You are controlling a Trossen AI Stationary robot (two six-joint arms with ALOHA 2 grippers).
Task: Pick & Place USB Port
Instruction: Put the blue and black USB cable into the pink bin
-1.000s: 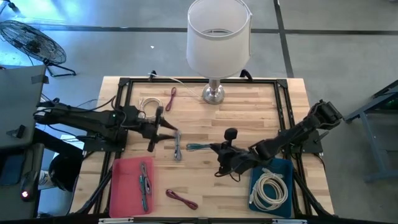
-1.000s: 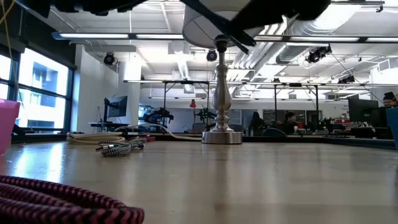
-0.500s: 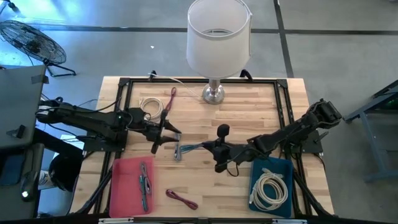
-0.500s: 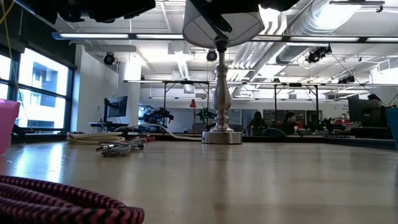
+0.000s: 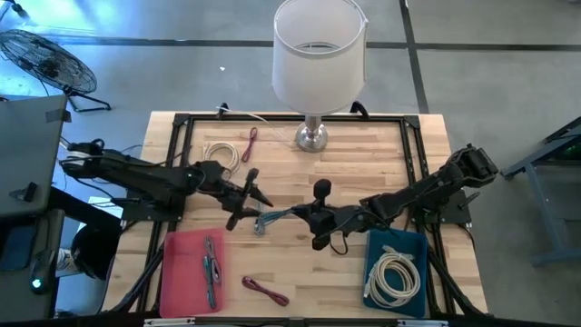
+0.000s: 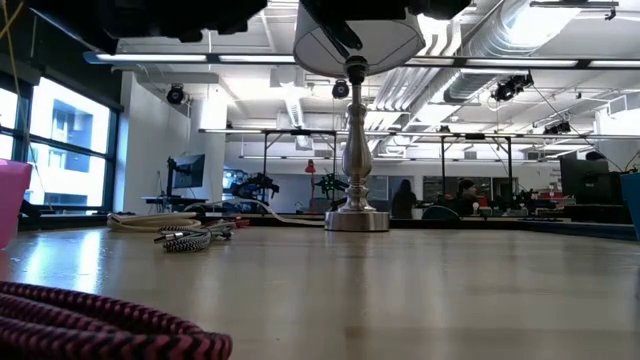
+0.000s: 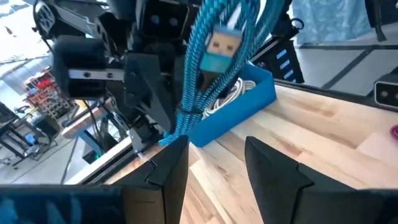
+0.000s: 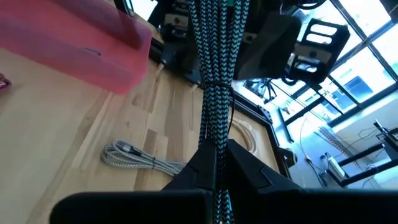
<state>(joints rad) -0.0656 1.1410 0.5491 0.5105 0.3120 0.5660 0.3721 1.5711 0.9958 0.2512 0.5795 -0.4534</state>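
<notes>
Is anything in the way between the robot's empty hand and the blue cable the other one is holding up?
Nothing visible. The right gripper holds the teal cable up in the air, and the left gripper faces it with open fingers and only clear space between them.

My two arms are dark and slim-linked. The left gripper (image 7: 214,165) has angular black fingers; the right gripper (image 8: 219,163) has matching wedge-shaped fingers, and black cabling runs along both arms.

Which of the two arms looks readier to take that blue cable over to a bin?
The right. Its gripper is shut on the blue braided cable, lifted off the table. The left gripper is open, facing the cable without touching it, so it would probably need a handover first.
</notes>
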